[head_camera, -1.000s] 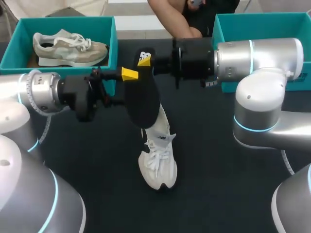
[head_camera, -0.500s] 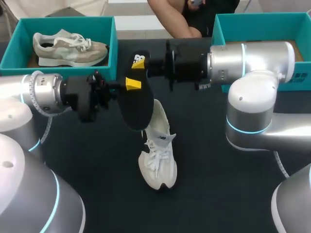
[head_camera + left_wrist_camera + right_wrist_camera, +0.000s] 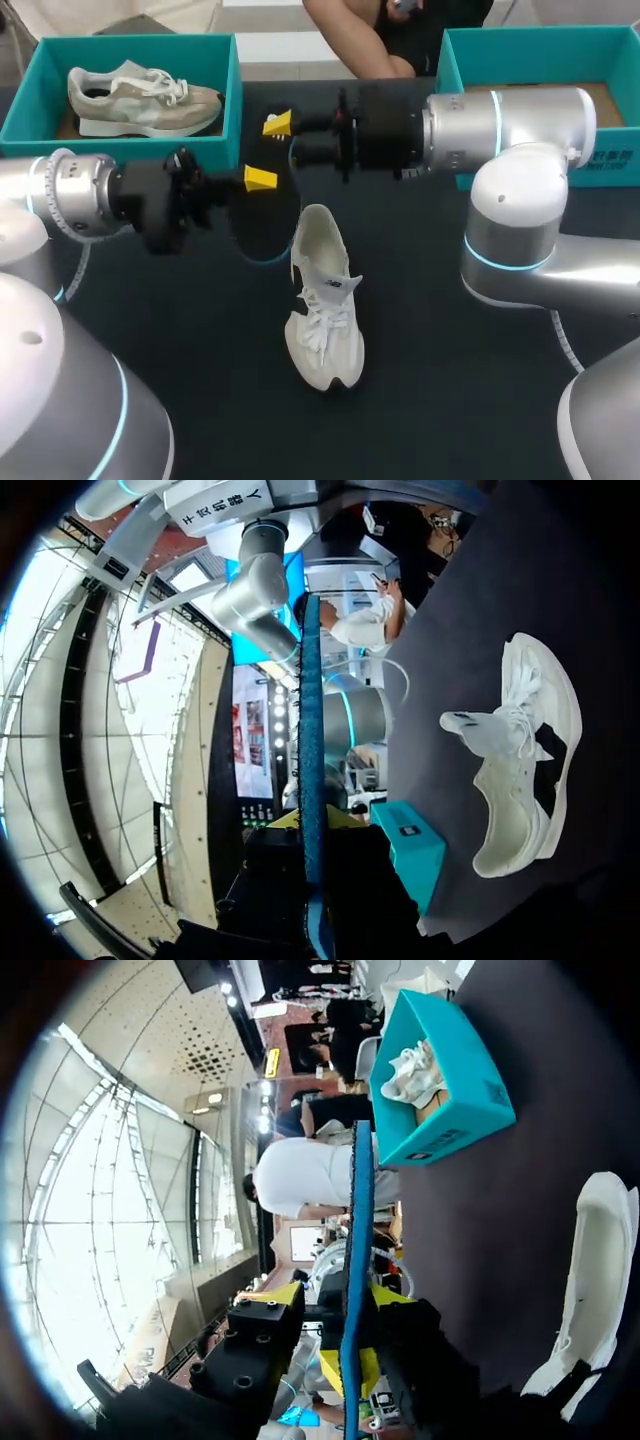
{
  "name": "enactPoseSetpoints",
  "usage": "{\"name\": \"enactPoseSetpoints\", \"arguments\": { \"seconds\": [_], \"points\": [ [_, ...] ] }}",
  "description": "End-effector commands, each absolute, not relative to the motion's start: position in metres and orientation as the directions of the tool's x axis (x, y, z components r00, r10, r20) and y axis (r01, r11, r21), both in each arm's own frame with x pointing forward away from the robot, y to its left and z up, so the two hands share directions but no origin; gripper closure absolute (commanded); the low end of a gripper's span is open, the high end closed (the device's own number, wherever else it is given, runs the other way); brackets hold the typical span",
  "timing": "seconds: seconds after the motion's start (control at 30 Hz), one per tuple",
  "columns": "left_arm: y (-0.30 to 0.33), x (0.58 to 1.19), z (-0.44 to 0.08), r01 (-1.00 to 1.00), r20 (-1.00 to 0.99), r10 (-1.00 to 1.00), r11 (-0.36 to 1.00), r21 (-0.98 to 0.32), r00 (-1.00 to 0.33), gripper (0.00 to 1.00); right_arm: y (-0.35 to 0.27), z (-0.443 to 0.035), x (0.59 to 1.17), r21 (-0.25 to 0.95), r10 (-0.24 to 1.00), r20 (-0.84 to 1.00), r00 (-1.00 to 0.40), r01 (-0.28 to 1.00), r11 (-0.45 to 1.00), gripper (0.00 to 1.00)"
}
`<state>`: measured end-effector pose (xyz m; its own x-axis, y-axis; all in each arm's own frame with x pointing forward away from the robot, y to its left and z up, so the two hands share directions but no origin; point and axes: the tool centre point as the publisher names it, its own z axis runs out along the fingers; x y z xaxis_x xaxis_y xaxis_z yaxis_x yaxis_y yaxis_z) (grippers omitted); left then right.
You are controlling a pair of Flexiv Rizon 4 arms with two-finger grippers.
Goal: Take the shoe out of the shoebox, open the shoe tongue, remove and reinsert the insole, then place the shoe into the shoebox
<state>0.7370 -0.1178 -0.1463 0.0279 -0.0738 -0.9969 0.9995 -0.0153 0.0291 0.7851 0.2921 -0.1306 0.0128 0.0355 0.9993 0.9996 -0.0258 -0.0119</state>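
Item: insole (image 3: 265, 225), clear of shoe (image 3: 323, 300)
We are clamping it near the shoe's heel with left end effector (image 3: 258, 180) as right end effector (image 3: 280, 126) lets go, probably steadying its limp length for reinsertion.

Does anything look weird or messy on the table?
The insole is out of the white shoe, held in the air by the left gripper. The shoe stands on the table. Nothing looks spilled or broken.
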Motion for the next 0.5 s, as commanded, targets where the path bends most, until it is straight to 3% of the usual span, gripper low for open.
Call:
{"name": "enactPoseSetpoints", "arguments": {
  "seconds": [0.03,0.5],
  "points": [
    [-0.107,0.735,-0.141,0.999,-0.998,-0.05,-0.027,0.033,0.031,1.0,0.262,-0.124,0.781,0.017,0.04,0.999,-0.019,0.999,0.036,0.0],
    [-0.099,0.739,-0.134,0.998,-0.997,-0.055,-0.003,0.056,0.055,1.0,0.232,-0.112,0.769,0.066,0.089,0.994,-0.069,0.997,0.038,0.0]
  ]
}}
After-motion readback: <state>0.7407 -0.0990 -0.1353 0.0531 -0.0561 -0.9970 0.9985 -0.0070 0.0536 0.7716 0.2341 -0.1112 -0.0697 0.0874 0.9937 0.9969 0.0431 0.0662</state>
